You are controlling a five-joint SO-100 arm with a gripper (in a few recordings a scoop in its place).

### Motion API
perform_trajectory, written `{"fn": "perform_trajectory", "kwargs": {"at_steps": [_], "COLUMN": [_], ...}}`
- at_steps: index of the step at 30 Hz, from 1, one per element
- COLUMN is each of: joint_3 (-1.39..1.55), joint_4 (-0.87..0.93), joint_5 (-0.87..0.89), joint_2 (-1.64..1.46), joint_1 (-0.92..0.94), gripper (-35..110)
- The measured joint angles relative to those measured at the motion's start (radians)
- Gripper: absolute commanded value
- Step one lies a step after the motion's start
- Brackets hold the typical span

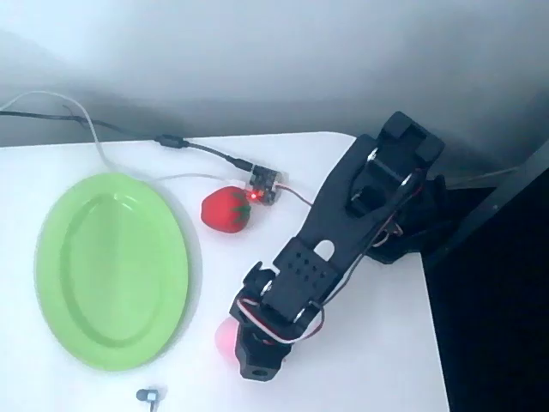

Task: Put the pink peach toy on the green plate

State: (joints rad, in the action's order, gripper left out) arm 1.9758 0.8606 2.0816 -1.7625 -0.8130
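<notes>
Table: white, bears green plate
Peach toy: soft, light; I'd pinch its middle
Tool: over peach, closure unclear

The black arm's gripper covers the pink peach toy just beside the green plate.

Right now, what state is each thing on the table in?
Soft light-pink round peach toy: on the table, off the plate, partly hidden under the gripper.
Light-green oval plastic plate: flat, nothing on it.
Red strawberry toy: loose beside the plate.
Black gripper: over the peach; grasp unclear.
</notes>
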Motion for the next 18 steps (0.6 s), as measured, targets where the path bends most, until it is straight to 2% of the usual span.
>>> {"fn": "perform_trajectory", "kwargs": {"at_steps": [6, 10, 15, 18], "joint_3": [-0.006, -0.008, -0.008, -0.011], "joint_4": [-0.031, -0.063, -0.080, -0.083], "joint_5": [0.000, 0.000, 0.000, 0.003], "joint_2": [0.064, 0.089, 0.106, 0.106], "joint_1": [0.000, 0.000, 0.000, 0.000], "gripper": [41, 32, 8, 0]}}
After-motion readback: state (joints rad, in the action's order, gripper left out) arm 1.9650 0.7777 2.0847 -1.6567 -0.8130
